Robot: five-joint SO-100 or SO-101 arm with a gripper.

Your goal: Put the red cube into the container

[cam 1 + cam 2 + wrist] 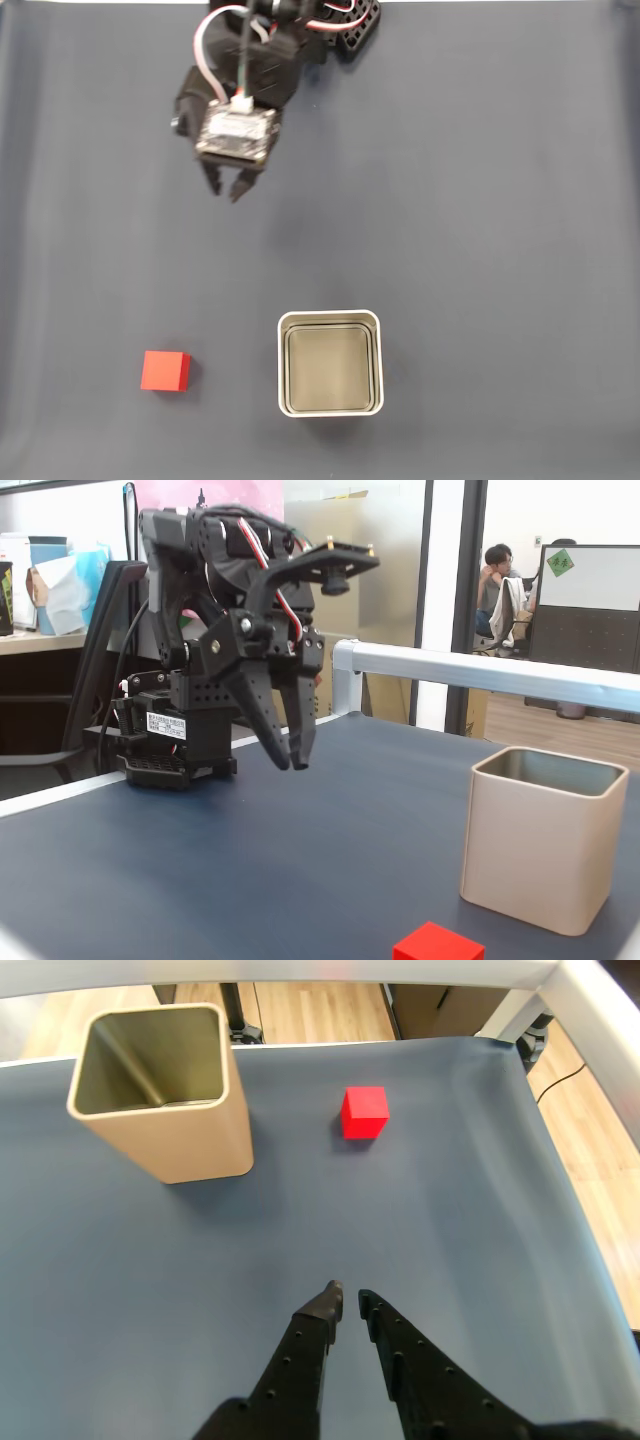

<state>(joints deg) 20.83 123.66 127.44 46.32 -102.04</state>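
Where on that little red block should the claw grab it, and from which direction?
Probably from straight above, closing the gripper on two opposite side faces of the red cube. It sits flat on the cloth with open space all round, well apart from the container, and its flat parallel sides suit two fingers. The jaws, now nearly closed, must open first.

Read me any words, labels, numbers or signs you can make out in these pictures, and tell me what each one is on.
No text is legible.
White sticker on the black arm base in a fixed view: printed lines and a code, too small to read.
Green sign on the whiteboard behind: markings too blurred to read.
Red cube and container: no lettering visible.
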